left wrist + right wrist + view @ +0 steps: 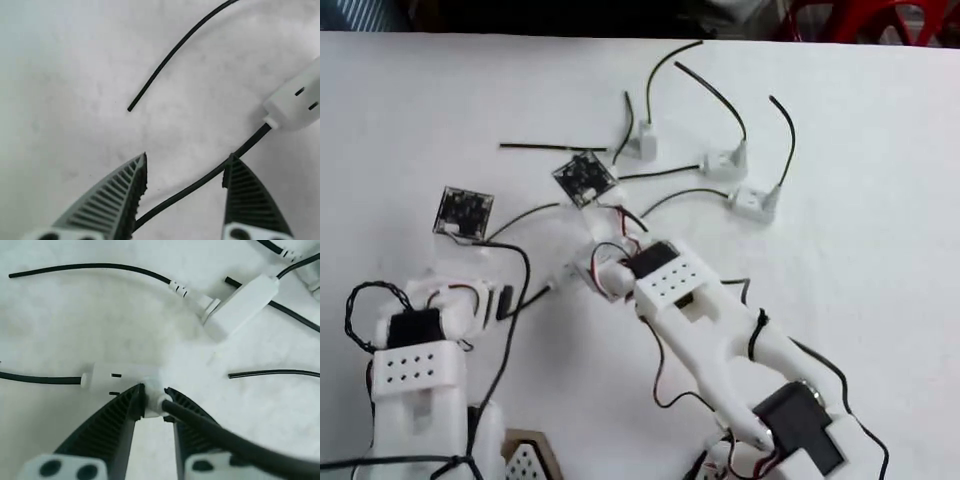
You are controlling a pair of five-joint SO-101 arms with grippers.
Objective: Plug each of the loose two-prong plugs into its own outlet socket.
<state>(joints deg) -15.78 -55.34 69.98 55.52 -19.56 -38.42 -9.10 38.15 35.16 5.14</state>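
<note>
Where the white surface (410,100) ends at its far edge, a dark room begins, with a red chair (865,18) at the far right. Two small camera boards (465,212) (586,178) left of centre are carried on the arms. Three white connectors (642,143) (725,162) (755,203) with curling black cords lie farther back and to the right.

Left arm (412,365): low at the near left corner, wrist pointed toward the centre. Left jaws are spread and hold nothing. A black cord (200,182) lies on the surface and passes between them. It leads to a white socket (295,102) lying just beyond the tips. A loose cord end (131,106) lies near, apart from both fingers.

Right arm (720,335): stretched from the near right diagonally to the centre, wrist low over the surface. Right jaws are pinching a white plug (152,402) between the fingertips. The plug's thick lead (225,435) trails back over one finger. The plug's front butts against the end of the socket, in line with it. Whether the prongs are seated cannot be told.
</note>
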